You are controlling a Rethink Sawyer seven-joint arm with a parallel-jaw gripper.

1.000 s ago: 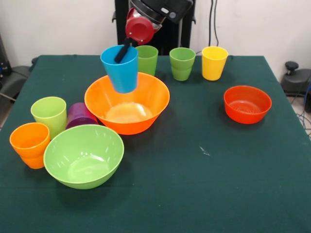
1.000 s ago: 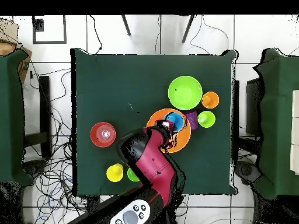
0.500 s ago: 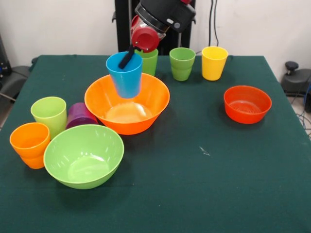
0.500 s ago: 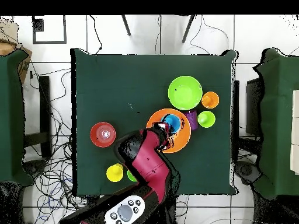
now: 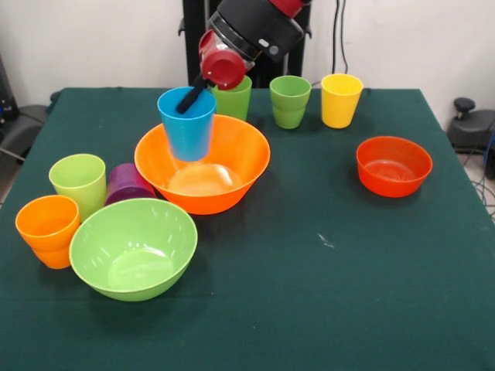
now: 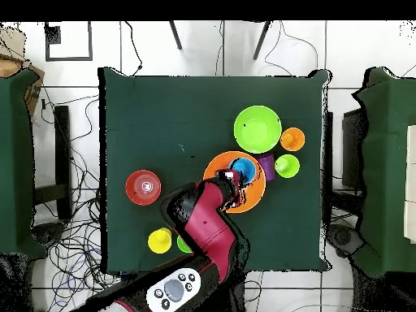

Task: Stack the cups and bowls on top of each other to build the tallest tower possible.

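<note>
Blue cup (image 5: 187,125) held aloft over the large orange bowl (image 5: 203,164), pinched at its rim by the gripper (image 5: 190,97).
One black finger reaches inside the cup, so the gripper is clamped on its wall. The cup is probably light, stiff, smooth plastic that could slip or tilt; the rim looks the best hold.

The gripper (image 5: 188,99) holds a cup (image 5: 187,124) up over a big bowl (image 5: 203,164). Just behind the gripper stands another cup (image 5: 233,97), with two more cups (image 5: 290,101) (image 5: 341,100) in a row to its right in the front view. Well right of it sits a small bowl (image 5: 394,165). Nearer the camera and left lie a second big bowl (image 5: 133,247) and three cups (image 5: 78,182) (image 5: 128,184) (image 5: 48,230) close together.
</note>
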